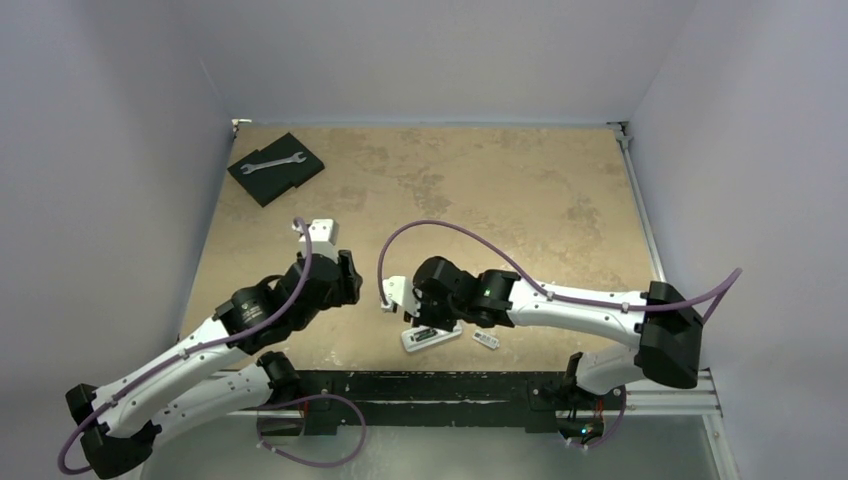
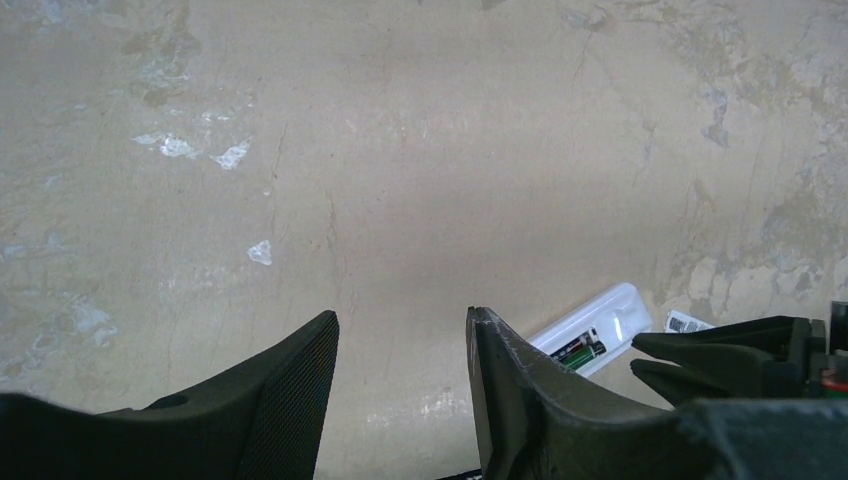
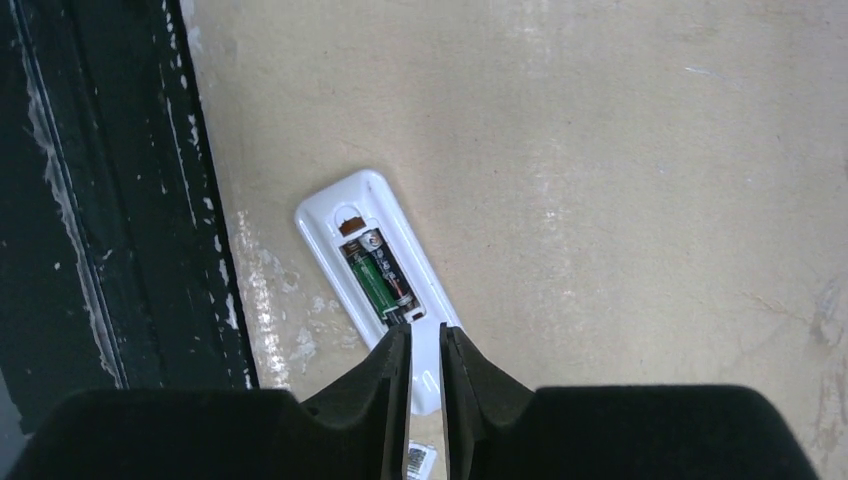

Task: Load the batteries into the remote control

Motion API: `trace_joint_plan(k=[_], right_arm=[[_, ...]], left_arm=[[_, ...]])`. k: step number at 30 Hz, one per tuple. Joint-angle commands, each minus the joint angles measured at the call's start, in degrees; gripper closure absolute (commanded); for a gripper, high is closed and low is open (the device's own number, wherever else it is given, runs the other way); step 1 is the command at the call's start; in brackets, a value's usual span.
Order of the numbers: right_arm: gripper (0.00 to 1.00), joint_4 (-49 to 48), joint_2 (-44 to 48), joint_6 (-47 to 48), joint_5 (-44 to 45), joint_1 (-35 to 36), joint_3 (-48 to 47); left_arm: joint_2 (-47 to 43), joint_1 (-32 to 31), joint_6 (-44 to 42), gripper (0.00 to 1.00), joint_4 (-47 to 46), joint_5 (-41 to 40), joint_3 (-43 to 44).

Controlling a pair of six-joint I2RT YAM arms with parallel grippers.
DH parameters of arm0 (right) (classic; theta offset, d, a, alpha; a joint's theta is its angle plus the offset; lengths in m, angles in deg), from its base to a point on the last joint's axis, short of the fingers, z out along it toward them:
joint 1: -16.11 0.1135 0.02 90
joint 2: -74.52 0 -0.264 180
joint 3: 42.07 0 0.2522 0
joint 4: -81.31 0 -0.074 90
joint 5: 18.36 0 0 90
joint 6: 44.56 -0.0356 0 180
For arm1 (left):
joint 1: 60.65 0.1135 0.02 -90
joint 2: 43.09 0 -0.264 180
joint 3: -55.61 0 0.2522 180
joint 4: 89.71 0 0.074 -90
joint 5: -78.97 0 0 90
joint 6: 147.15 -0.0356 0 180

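Table (image 1: 480, 190): matt, mottled beige, stone-look top with pale scuffs. Remote (image 3: 325, 235): smooth, glossy white plastic. Batteries (image 3: 380, 280): shiny dark wrap, one with a green band, metal ends glinting. Left gripper (image 2: 402, 315): matt black plastic, with a fine woven-looking grain on its pads (image 2: 305, 400). Right gripper (image 3: 425, 330): the same dull black plastic. Rail (image 3: 100, 200) at the table edge: black painted metal, scratched and worn pale in streaks. Wrench (image 1: 272, 160): bare silvery metal, on a matt black pad (image 1: 280, 185). Cable (image 1: 450, 228): smooth purple sheath.
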Motion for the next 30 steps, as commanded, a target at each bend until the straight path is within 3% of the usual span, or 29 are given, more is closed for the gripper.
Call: trace_joint_plan(k=[1, 12, 20, 30], right_arm=[[0.77, -1.8, 2.9, -10.9, 3.6, -0.2, 0.8], [0.75, -2.4, 4.7, -32.8, 11.2, -2.4, 2.2], [0.7, -5.4, 6.8, -41.5, 10.8, -3.0, 6.9], [0.71, -7.9, 3.8, -49.9, 4.9, -4.9, 8.6]], left_arm=[[1.0, -0.3, 1.9, 0.5, -3.5, 3.1, -2.0], [4.5, -0.3, 6.4, 0.5, -8.4, 10.9, -7.0], [5.9, -0.3, 9.6, 0.5, -12.2, 15.4, -9.9], [10.7, -0.3, 13.6, 0.5, -21.2, 23.6, -15.5]])
